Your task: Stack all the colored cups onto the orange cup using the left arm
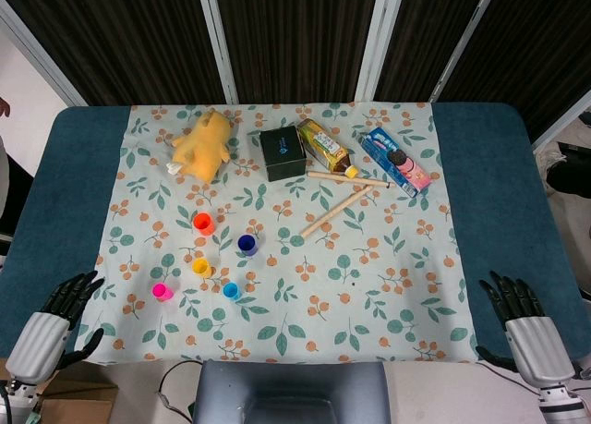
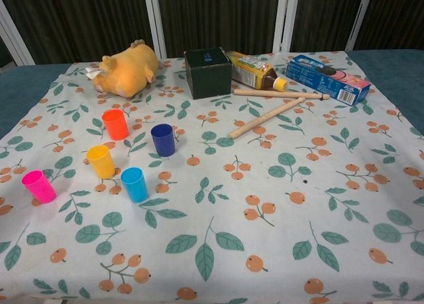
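While every cup stands apart left of centre, nothing is stacked on the orange cup point(image 2: 115, 124); left hand point(image 1: 66, 299) spread, empty, at lower left.

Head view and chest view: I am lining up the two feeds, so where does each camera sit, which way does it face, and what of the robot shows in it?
Head view: sits high, looking steeply down on the whole table; the left hand and right hand rest open at the near corners.
Chest view: sits lower, at the near edge, looking forward across the cloth; no arm or hand shows.
Shared: the orange cup, dark blue cup, yellow cup, pink cup, light blue cup, plush toy, black box.
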